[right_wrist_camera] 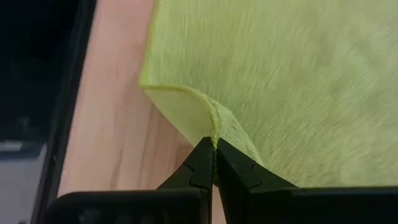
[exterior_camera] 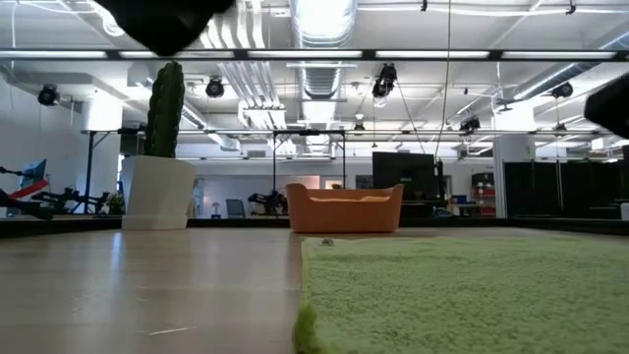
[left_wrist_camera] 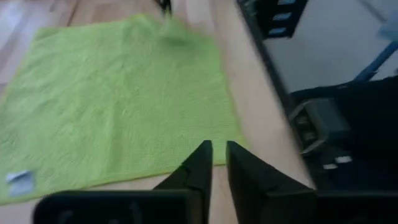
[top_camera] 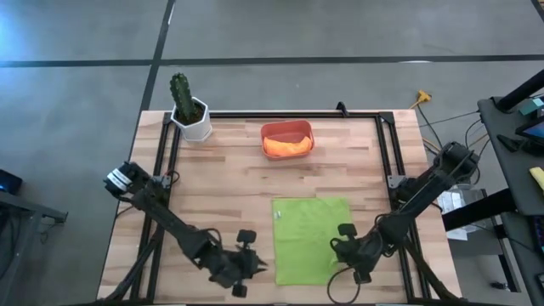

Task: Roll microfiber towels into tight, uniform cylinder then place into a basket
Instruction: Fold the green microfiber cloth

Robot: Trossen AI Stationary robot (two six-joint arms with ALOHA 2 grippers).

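Observation:
The lime green towel (top_camera: 310,240) lies spread flat on the near middle of the table; it also shows in the low view (exterior_camera: 462,290). The orange towel (top_camera: 286,146) lies inside the salmon-red basket (top_camera: 287,129) at the far middle. My right gripper (right_wrist_camera: 213,157) is at the green towel's right edge (top_camera: 337,247), shut on it. My left gripper (left_wrist_camera: 216,152) hovers at the towel's left edge near its near-left corner (top_camera: 255,263), its fingers a narrow gap apart; I cannot tell whether it touches the cloth. My right gripper pinches the green towel's hemmed right edge (right_wrist_camera: 216,127) between its two fingertips, close to the near-right corner. The edge is raised and curls over, showing the pale underside (right_wrist_camera: 180,106). The rest of the towel lies flat on the table.
A white pot with a green cactus (top_camera: 190,110) stands at the far left, seen too in the low view (exterior_camera: 157,187). A black frame rail (top_camera: 280,114) runs along the table's far edge and sides. Bare wood lies left of the towel (top_camera: 212,187).

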